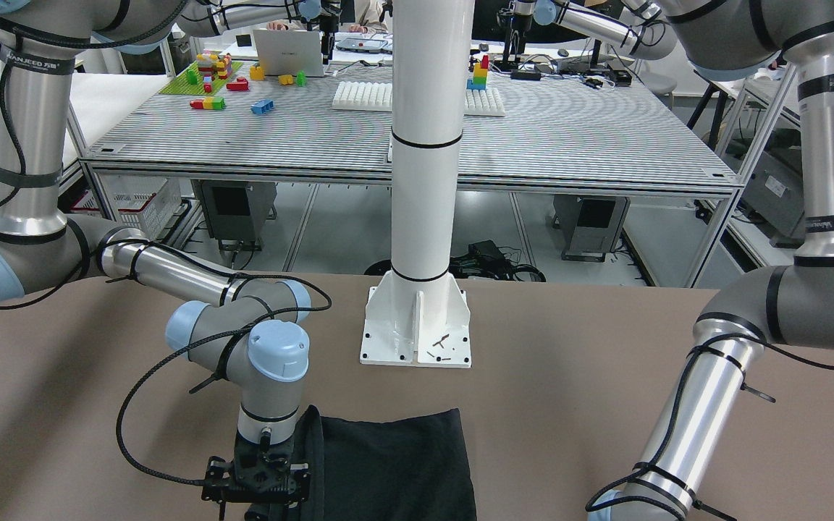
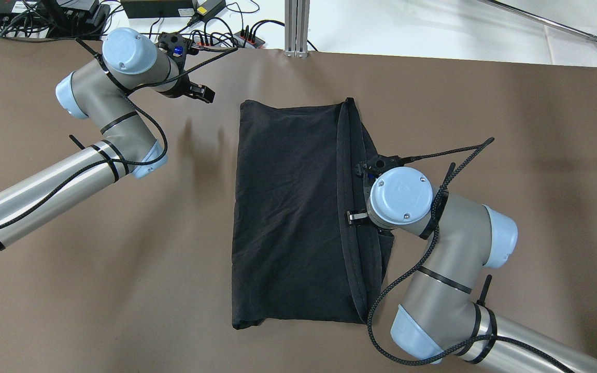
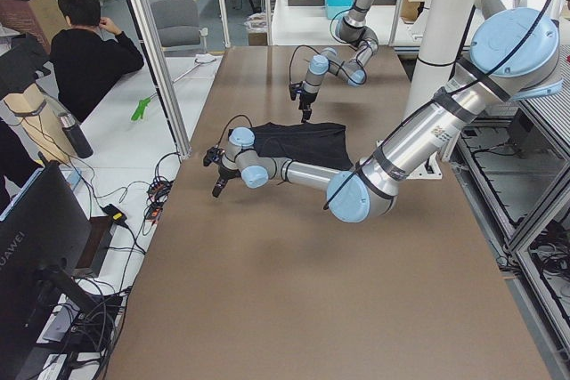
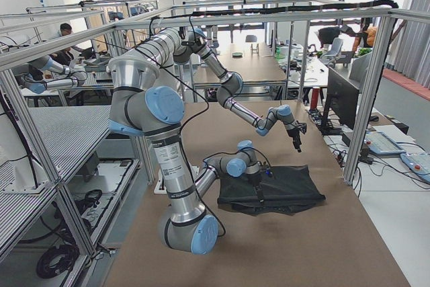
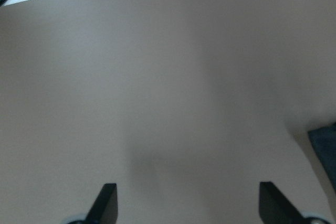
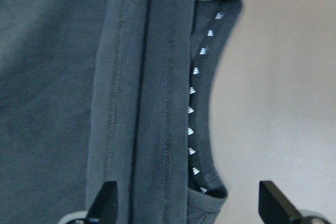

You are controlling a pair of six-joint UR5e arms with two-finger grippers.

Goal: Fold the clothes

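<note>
Black garment (image 2: 288,207) covers mid-table (image 2: 96,290). Right arm (image 2: 401,199) hangs over its right hem, blocking that side. Left half offers open passage. White post base (image 1: 417,325) stands at the robot-side edge.

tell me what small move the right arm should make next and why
Probably move the right gripper along toward the white post's end, then lower it and shut it on the stitched edge of the black garment. It hangs open over that edge, gripping nothing, while the left gripper is open over the table, off the cloth.
</note>
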